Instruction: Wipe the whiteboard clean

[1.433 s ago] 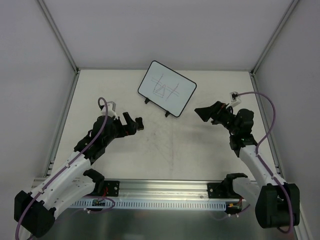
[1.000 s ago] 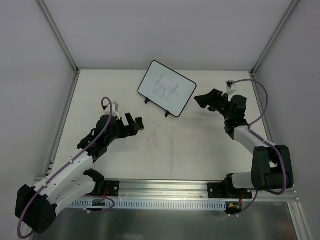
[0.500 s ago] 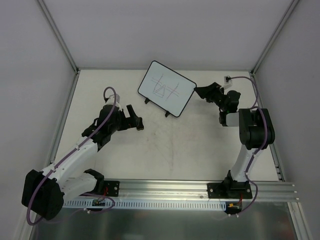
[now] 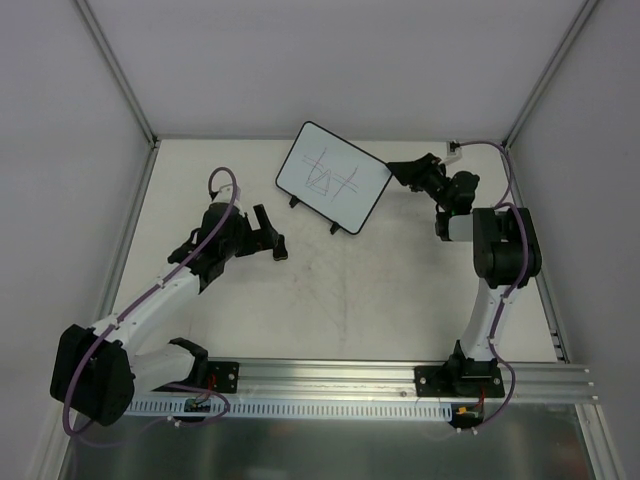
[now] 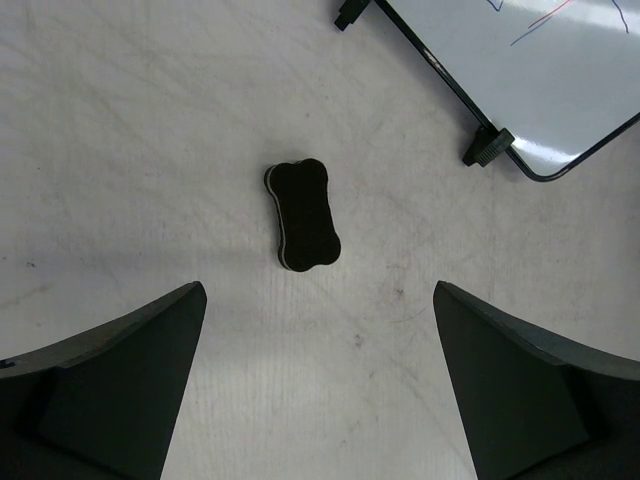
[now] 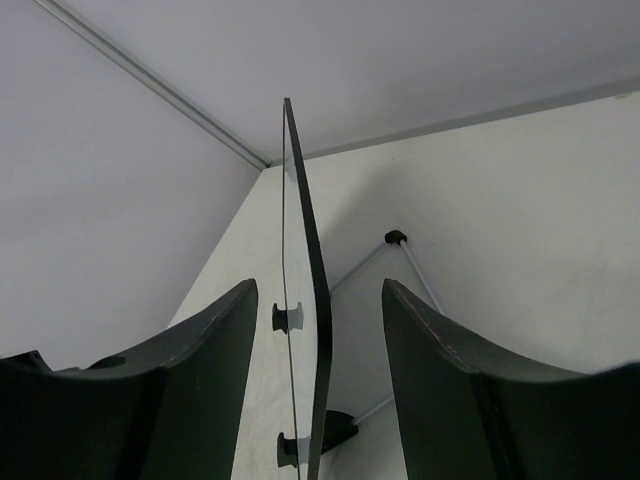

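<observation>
Whiteboard (image 4: 333, 177): one, stood on two black feet (image 4: 293, 203) at the far middle of the table (image 4: 380, 290), thin pen lines on its face.
Eraser (image 5: 303, 214): one, black, bone-shaped, lay flat below the left arm's fingers.
Left gripper (image 4: 272, 236): spread wide, empty.
Right gripper (image 4: 405, 172): fingers apart, straddling the board's right edge, gaps on both sides.
</observation>
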Action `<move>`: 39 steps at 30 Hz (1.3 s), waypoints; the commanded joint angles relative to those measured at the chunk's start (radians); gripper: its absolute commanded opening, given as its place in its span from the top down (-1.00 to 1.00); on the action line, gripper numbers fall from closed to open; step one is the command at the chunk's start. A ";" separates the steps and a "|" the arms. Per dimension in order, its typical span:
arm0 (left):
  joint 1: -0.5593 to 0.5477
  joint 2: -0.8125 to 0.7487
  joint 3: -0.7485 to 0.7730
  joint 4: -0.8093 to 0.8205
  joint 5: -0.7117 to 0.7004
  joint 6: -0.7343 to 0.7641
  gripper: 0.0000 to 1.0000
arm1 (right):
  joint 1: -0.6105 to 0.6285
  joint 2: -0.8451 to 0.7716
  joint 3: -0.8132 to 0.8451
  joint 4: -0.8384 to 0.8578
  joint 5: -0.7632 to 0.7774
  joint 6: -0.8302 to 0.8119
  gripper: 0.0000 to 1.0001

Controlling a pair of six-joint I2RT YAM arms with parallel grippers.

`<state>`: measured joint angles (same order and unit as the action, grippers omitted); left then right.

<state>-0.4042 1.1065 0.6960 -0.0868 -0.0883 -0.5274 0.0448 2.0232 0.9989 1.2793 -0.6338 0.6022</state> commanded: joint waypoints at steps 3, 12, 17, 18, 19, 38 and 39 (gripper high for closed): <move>0.011 0.013 0.045 0.022 -0.018 0.021 -0.98 | 0.010 0.008 0.029 0.080 -0.027 -0.010 -0.11; 0.025 0.076 0.065 0.019 -0.004 0.020 -0.98 | 0.032 0.011 -0.003 0.086 -0.038 -0.021 0.12; 0.027 0.081 0.066 0.018 -0.013 0.014 -0.98 | 0.036 0.012 -0.025 0.097 -0.047 -0.019 0.17; 0.027 0.081 0.066 0.019 -0.014 0.017 -0.98 | 0.035 0.014 -0.026 0.097 -0.046 -0.021 0.19; 0.027 0.081 0.066 0.019 -0.018 0.018 -0.98 | 0.038 0.015 -0.028 0.097 -0.046 -0.019 0.22; 0.027 0.252 0.183 -0.070 -0.037 0.046 -0.98 | 0.038 0.034 -0.033 0.129 -0.058 -0.004 1.00; 0.027 0.266 0.195 -0.083 -0.045 0.050 -0.98 | 0.036 0.040 -0.028 0.129 -0.063 -0.001 1.00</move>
<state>-0.3843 1.3445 0.8219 -0.1234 -0.0929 -0.5117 0.0780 2.0441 0.9524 1.2881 -0.6716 0.6136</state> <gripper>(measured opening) 0.990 0.084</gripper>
